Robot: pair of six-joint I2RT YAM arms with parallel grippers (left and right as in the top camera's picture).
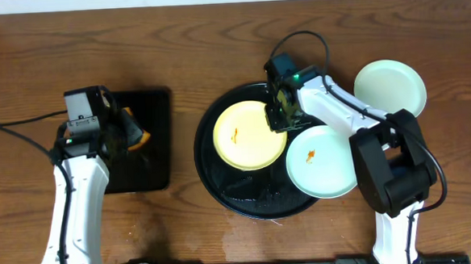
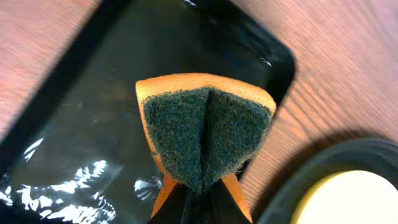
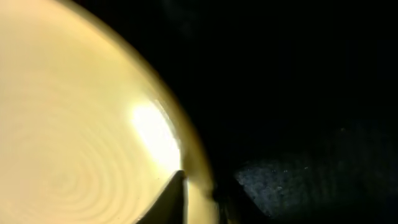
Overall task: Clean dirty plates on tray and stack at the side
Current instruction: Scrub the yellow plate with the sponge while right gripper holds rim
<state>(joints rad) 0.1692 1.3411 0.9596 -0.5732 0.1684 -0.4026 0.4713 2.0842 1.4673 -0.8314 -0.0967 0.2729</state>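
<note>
The pale yellow plate (image 1: 248, 135) with a small orange smear lies on the round black tray (image 1: 239, 192). My right gripper (image 1: 280, 113) is closing on this plate's right rim; in the right wrist view one finger lies on the plate (image 3: 74, 124) and the other outside its edge (image 3: 199, 193). A mint plate (image 1: 322, 161) with an orange smear overlaps the tray's right rim. A second mint plate (image 1: 389, 87) lies on the table at the far right. My left gripper (image 1: 131, 137) is shut on an orange sponge (image 2: 205, 134) with a green pad, folded between the fingers (image 2: 199, 196).
A smaller rectangular black tray (image 1: 152, 165) lies at the left, under the sponge, and fills much of the left wrist view (image 2: 81, 124). The round tray's rim (image 2: 323, 168) and the yellow plate (image 2: 354, 199) show at that view's lower right. Bare wooden table lies all around.
</note>
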